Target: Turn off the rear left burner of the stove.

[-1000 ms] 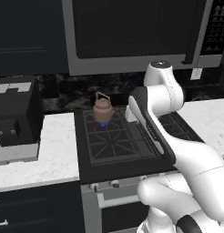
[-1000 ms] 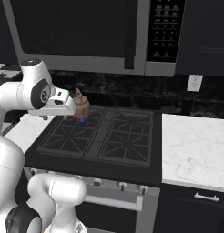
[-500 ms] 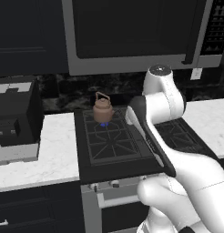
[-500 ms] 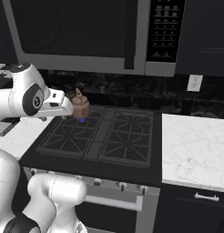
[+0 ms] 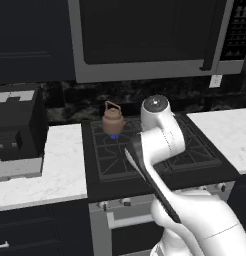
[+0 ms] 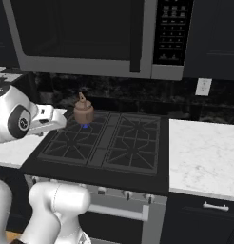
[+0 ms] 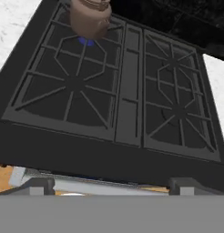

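A kitchen seen from behind a white arm (image 5: 162,145). At the far left, a black coffee machine stands on the white counter (image 5: 60,170), near its left end and well apart from the stove (image 6: 104,145). The stove is a wide black cooktop set between two stretches of white counter, with four dark grates and a silver front panel (image 6: 114,193) carrying small knobs and a bar handle (image 6: 116,212) below them. At the stove's rear left corner sits the rear left burner (image 7: 86,42), lit with a small blue flame under a brown kettle (image 6: 83,110) that stands upright on its grate. The other three grates carry nothing, and a narrow black strip (image 7: 127,91) runs front to back between the left pair and the right pair. The arm rises in front of the stove and bends over its front left part, above the front edge. The gripper (image 7: 109,184) shows in the hand view as two dark fingertips (image 7: 38,184) at the bottom, set wide apart and holding nothing, hanging over the stove's front edge just above the silver panel, well short of the kettle. Above the stove hangs a big dark microwave (image 6: 90,38) with a button panel at its right side. To the right, the white counter (image 6: 199,157) runs on, and a white wall outlet (image 6: 202,86) sits on the black backsplash above it
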Motion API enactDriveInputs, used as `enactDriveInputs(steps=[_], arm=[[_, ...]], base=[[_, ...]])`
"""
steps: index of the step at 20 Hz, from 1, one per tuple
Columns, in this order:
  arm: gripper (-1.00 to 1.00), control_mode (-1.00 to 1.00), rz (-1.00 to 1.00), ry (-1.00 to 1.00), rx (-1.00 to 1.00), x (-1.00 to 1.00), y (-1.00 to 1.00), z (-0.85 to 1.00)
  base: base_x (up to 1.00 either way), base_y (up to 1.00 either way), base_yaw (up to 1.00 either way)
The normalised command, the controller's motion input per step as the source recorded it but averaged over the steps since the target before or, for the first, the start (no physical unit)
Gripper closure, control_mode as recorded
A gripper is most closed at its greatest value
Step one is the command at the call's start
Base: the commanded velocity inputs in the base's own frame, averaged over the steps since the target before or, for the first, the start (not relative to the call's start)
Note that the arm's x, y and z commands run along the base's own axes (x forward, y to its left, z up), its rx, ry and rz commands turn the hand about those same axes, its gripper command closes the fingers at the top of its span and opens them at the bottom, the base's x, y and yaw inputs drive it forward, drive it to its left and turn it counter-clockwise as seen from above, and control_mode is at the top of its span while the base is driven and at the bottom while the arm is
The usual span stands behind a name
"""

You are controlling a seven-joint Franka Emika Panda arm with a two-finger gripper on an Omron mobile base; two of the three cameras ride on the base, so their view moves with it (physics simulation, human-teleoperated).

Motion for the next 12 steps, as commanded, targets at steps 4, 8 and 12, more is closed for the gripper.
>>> enactDriveInputs(steps=[4,8,12], arm=[[-1.0,-1.0,0.08,0.04,-0.32,-0.11,0.98,-0.98],[-1.0,-1.0,0.12,0.08,-0.3,-0.17,0.97,-1.0],[-1.0,-1.0,0.12,0.12,-0.27,-0.01,0.87,-1.0]], base=[[0.0,0.0,0.0],[0.0,0.0,0.0],[0.0,0.0,0.0]])
